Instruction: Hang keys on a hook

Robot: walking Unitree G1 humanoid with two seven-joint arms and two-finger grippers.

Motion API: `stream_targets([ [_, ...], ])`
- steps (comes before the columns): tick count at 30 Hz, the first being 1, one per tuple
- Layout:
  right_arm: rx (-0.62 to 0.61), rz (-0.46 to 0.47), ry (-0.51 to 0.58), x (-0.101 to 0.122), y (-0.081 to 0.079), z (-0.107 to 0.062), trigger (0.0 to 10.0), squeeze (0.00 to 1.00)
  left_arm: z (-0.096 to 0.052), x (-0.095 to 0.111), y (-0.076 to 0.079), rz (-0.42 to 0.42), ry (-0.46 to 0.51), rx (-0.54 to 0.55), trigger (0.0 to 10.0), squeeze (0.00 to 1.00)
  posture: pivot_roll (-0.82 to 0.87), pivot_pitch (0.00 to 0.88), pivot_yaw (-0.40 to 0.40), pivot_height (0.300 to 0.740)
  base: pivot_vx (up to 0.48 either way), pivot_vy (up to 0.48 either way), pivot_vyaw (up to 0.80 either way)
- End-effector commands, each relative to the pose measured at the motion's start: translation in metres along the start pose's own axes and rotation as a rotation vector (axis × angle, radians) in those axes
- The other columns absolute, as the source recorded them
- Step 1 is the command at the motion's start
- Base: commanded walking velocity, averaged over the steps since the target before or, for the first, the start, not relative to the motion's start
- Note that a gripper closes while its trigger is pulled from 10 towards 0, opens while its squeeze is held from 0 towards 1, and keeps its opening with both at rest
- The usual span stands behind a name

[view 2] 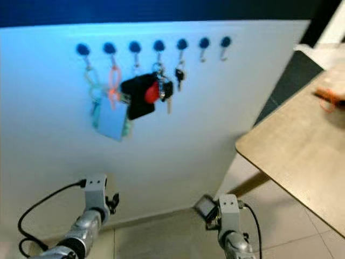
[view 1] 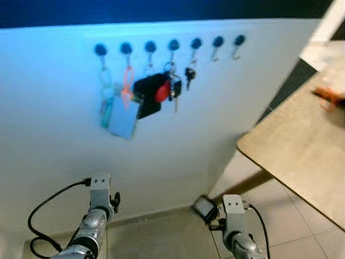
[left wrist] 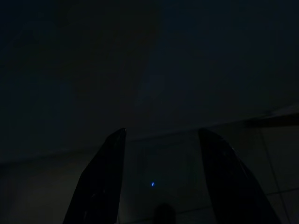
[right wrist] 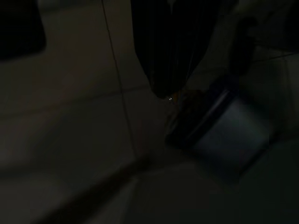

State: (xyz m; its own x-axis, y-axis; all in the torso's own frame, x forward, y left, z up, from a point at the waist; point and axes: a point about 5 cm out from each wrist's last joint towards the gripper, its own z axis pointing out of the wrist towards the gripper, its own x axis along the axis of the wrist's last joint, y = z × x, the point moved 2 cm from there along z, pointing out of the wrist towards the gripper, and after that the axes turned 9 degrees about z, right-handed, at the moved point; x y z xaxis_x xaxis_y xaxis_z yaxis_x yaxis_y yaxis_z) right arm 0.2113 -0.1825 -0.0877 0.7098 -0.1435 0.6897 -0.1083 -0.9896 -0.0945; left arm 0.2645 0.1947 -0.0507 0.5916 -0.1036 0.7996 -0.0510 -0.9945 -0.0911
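A row of dark hooks runs along the top of a white wall panel. Bunches hang from most of them: a blue card, a black fob, keys with a red fob and a small black key. The two rightmost hooks are bare. Low at the panel's foot, my right gripper is shut on a ring that carries a dark rectangular tag, also visible by my right wrist. My left gripper hangs open in the dark with nothing between its fingers.
A light wooden table juts in from the right, with an orange object on its far part. Beige floor tiles lie below the panel. A black cable loops off my left arm.
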Motion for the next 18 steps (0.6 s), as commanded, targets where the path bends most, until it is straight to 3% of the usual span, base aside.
stream_targets([
  [1, -0.007, -0.002, -0.021, -0.0057, 0.0022, -0.0015, 10.0, 0.0, -0.0013, -0.0046, 0.0009, -0.006, -0.009, 0.005, 10.0, 0.0, 0.04, 0.02, -0.037, 0.74, 0.0, 0.0, 0.0],
  [14, -0.01, -0.014, -0.03, -0.0061, 0.0044, -0.0015, 10.0, 0.0, -0.0015, -0.0055, 0.0047, 0.021, -0.009, -0.006, 10.0, 0.0, 0.04, 0.024, -0.039, 0.74, 0.0, 0.0, 0.0],
  [18, -0.01, -0.014, -0.03, -0.0057, 0.0046, -0.0014, 10.0, 0.0, -0.0012, -0.0054, 0.005, 0.031, -0.012, -0.005, 10.0, 0.0, 0.04, 0.025, -0.04, 0.74, 0.0, -0.423, 0.0],
])
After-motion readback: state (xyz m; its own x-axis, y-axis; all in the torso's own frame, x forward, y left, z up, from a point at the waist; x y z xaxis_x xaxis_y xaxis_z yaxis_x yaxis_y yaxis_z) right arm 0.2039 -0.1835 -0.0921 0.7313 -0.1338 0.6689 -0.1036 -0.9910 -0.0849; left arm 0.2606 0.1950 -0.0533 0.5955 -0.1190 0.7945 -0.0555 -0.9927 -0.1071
